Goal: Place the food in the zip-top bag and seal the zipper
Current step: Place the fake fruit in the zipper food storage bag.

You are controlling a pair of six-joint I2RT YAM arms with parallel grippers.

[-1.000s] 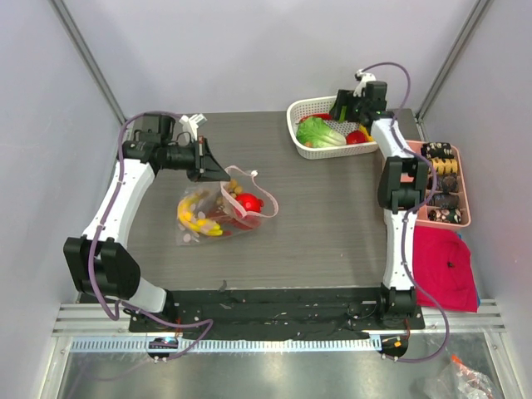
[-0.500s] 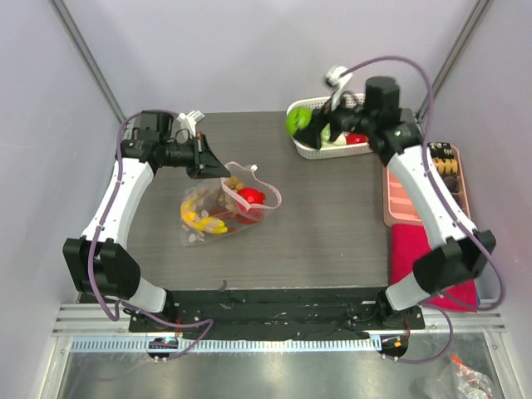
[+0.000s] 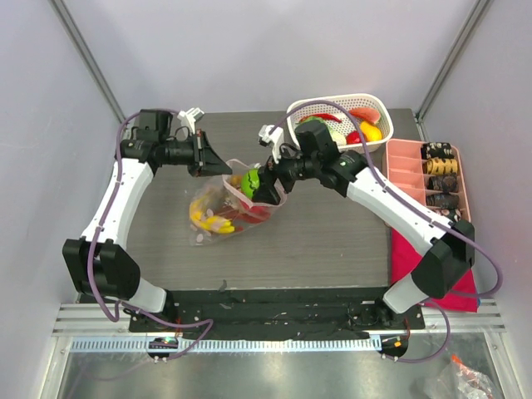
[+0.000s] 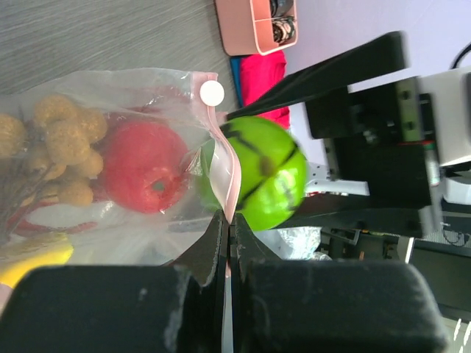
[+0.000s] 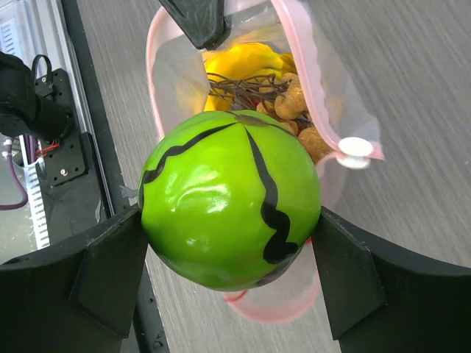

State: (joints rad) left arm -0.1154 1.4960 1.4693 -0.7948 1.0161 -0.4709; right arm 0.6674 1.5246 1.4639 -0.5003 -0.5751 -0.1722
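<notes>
The clear zip-top bag (image 3: 223,209) lies mid-table with its mouth held open and its pinkish zipper (image 4: 223,173) upright. Inside it are yellow bananas (image 3: 208,219), a brown berry cluster (image 4: 62,147) and a red fruit (image 4: 144,168). My left gripper (image 3: 218,168) is shut on the zipper strip at the mouth's far edge. My right gripper (image 3: 253,184) is shut on a green round fruit with black stripes (image 5: 229,198) and holds it right over the bag's open mouth (image 5: 243,66); the fruit also shows in the left wrist view (image 4: 265,175).
A white lattice basket (image 3: 379,108) at the back right holds more toy foods. A pink compartment tray (image 3: 407,170) with dark brown items stands at the right edge. A red cloth (image 3: 467,287) lies in front of it.
My right arm has swung left from the basket to the bag, carrying the green fruit. My left gripper has kept its hold on the bag's mouth.
</notes>
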